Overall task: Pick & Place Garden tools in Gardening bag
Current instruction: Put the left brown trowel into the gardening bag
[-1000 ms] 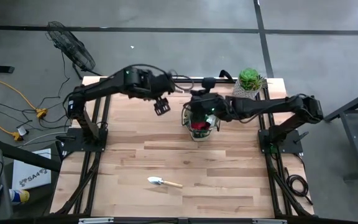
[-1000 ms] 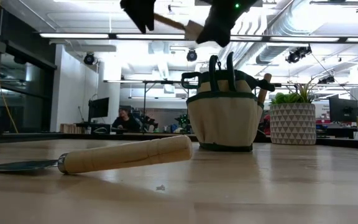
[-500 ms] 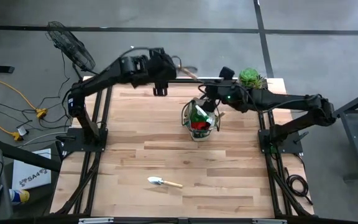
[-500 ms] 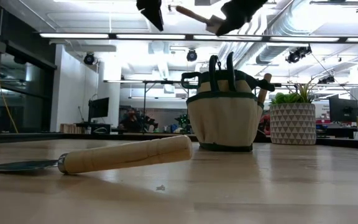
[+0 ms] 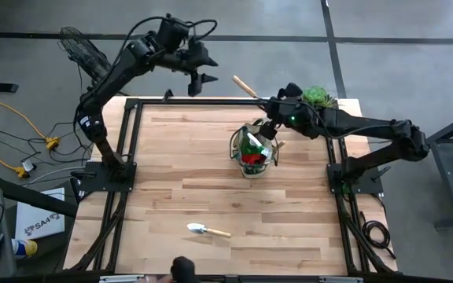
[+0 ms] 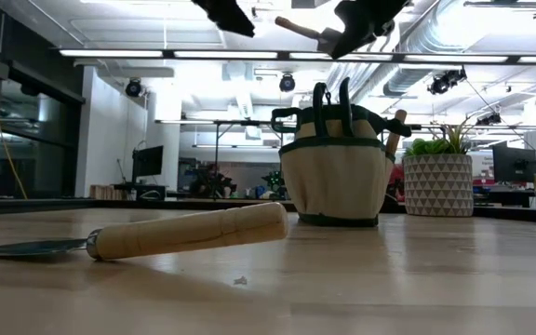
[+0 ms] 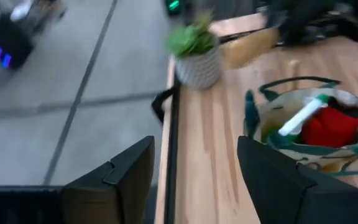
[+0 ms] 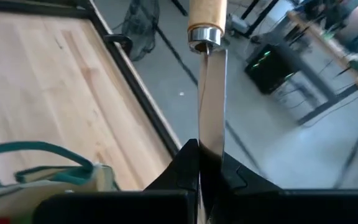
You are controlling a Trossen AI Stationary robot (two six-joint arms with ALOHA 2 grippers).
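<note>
My right gripper (image 5: 272,104) is shut on a wooden-handled trowel (image 5: 246,86), held high over the far part of the table, just beyond the gardening bag (image 5: 252,149). The tan bag with dark trim stands on its base and holds a red item and a green-and-white tool (image 7: 303,118). A second wooden-handled trowel (image 5: 208,230) lies flat near the table's front. My left gripper (image 5: 199,79) is open and empty, raised beyond the table's far edge. My right gripper pinches the trowel's metal blade (image 8: 211,118) between its two fingers, edge-on. The trowel runs on along the fingers, its wooden handle (image 8: 205,15) sticking out past the fingertips toward the far left. It is lifted clear, about level, above the bag.
A green succulent in a pale pot (image 5: 317,97) stands at the table's far right corner, close to my right arm. Bare wooden table lies between the bag and the trowel at the front. Something dark (image 5: 181,270) shows at the near edge.
My left gripper has risen and gone back past the table's far edge, staying open. My right gripper has gone up from over the bag and toward the far edge with the trowel, which stays clear of the bag.
</note>
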